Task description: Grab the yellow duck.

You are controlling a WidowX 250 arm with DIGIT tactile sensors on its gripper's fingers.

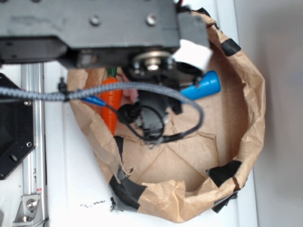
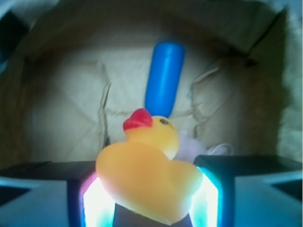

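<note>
My gripper (image 2: pixel 150 198) is clenched on the yellow duck (image 2: pixel 149 177). It's smooth and rounded, so I judge it could squirt free if I lift abruptly.

Colours on view, bag and contents

Yellow duck (image 2: pixel 147 179) with red beak, black eye; blue cylinder (image 2: pixel 164 78); orange carrot (image 1: pixel 111 101) with green top; brown paper bag (image 1: pixel 246 123) patched with black tape (image 1: pixel 127 189); white tabletop (image 1: pixel 71 189); black arm (image 1: pixel 90 28).
</note>
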